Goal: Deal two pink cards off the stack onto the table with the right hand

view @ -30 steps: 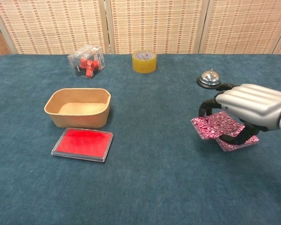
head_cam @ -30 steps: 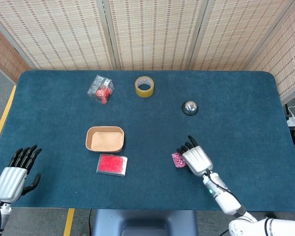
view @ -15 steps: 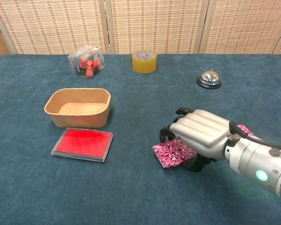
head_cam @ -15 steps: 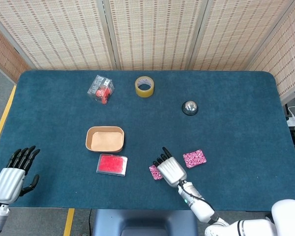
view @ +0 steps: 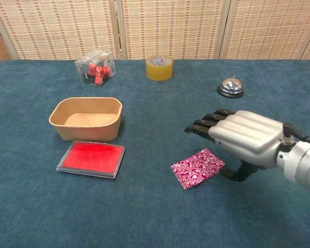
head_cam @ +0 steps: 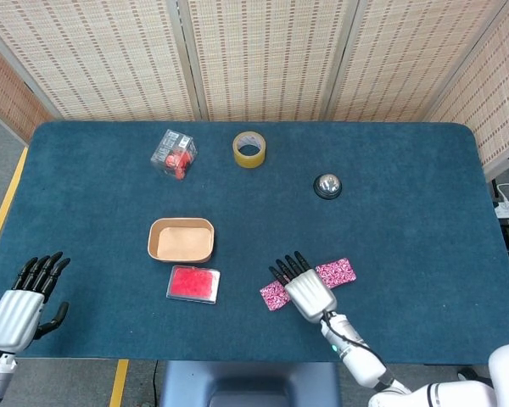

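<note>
At the near left corner of the dark blue felt tabletop [head_cam: 407, 195], the left robot hand [head_cam: 21, 303] hovers with its black fingers spread and nothing in it. Farther in stands a small clear plastic box with red pieces inside [view: 95, 66]; any print on it is too small to read. Nearer sits an oval tan paper tray [view: 86, 118], and just in front of it lies a flat red rectangular case with a clear rim [view: 91, 158]. A roll of yellowish tape [view: 159, 67] stands at the far middle.

Right of the red case, one pink patterned card [view: 197, 168] lies flat on the tabletop. The right robot hand [view: 244, 137] hovers just above and to the right of it, palm down, fingers stretched straight out side by side, holding nothing. In the head view a second pink patterned card [head_cam: 336, 272] shows on the other side of that hand, lying flat. I cannot tell whether the thumb touches either card. A small silver call bell [view: 230, 87] sits farther back on the right.
</note>
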`<state>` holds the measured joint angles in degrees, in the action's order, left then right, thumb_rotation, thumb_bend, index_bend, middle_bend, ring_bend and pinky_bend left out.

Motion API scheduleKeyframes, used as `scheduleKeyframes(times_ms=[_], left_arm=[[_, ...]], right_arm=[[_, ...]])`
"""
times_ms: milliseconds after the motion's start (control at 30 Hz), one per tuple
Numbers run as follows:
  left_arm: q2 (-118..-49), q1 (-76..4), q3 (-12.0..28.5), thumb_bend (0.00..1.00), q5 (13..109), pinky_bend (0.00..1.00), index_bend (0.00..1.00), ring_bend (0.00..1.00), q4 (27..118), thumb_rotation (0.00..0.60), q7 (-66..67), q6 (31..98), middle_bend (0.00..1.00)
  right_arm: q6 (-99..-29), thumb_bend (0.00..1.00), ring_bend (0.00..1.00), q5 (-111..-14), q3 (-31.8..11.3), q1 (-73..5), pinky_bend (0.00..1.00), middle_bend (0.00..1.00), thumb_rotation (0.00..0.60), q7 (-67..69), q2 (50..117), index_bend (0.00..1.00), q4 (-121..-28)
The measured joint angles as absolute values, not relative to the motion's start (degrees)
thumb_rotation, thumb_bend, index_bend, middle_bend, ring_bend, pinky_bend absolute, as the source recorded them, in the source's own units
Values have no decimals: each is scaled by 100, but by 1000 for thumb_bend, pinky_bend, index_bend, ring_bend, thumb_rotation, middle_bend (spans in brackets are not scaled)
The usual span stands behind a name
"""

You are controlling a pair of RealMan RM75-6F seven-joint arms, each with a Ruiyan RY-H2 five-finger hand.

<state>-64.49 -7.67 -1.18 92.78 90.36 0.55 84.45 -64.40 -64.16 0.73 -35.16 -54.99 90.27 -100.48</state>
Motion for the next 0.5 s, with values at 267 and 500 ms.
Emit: scheduleKeyframes(times_ms=[267,500], left_arm=[[-6491,-769,-129,461,9302,53,0,0,9053,600,174,8434,0],[-6553,-803,-112,459,9253,53,0,0,9085,600,342,8351,0]], right_arm=[[-6466,299,0,-6695,305,-3316,0,43,600,-4800,8065,0,-9996],[-6156,300,0,-6802,449,-3217,0,41,600,-4253,7923,0,-9354]])
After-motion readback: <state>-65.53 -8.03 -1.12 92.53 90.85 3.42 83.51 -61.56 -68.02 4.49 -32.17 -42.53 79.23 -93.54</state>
